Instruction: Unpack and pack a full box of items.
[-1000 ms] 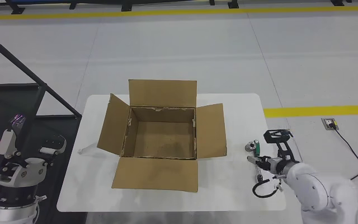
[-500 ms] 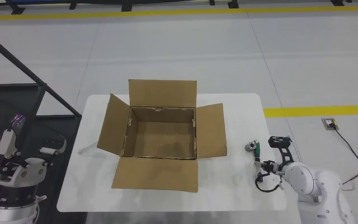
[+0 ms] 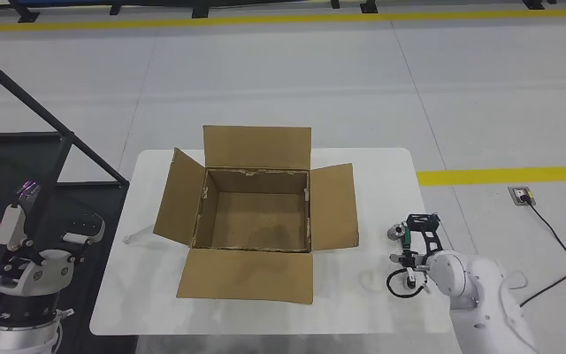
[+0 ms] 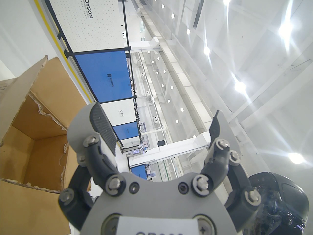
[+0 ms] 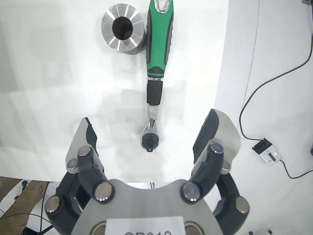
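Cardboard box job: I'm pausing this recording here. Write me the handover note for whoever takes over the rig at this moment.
Left gripper: open, empty, beside the cardboard box, pointing upward.
Right gripper: open, empty, over the ratchet wrench; its fingers straddle the drive head without touching it.
Things: the box stands on the table, flaps open, nothing visible inside. The wrench lies flat on the table on the right arm's side of the box, with a metal cylinder upright against its handle.
Done: nothing packed yet.
Left: probably grasp the wrench, put it in the box, then the cylinder.
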You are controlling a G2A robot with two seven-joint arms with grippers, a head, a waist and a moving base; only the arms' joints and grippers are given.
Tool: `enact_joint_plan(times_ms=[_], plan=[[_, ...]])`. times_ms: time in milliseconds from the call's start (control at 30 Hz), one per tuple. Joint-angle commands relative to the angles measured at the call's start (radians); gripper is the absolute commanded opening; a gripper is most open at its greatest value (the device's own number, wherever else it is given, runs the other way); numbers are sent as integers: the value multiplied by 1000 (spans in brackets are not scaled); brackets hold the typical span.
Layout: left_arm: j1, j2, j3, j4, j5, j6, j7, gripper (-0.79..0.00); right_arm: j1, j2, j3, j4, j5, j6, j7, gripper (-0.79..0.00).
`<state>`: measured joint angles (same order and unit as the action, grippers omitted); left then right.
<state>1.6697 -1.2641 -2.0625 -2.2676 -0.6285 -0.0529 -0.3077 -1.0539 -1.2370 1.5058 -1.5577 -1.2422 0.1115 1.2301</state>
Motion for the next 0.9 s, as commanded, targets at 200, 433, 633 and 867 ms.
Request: enact_joint_plan(times_ms=[200, 433, 633, 867], plan=[[0, 0, 0, 0, 0, 0, 0, 0, 46, 0, -5, 110, 34, -1, -4, -142], [0, 0, 0, 0, 0, 0, 0, 0, 63, 2, -15, 148, 41, -4, -2, -209], [0, 0, 0, 0, 0, 0, 0, 0, 83, 2, -29, 176, 33, 17, 9, -428], [0, 0, 0, 0, 0, 0, 0, 0, 85, 5, -27, 179, 40, 22, 17, -413]])
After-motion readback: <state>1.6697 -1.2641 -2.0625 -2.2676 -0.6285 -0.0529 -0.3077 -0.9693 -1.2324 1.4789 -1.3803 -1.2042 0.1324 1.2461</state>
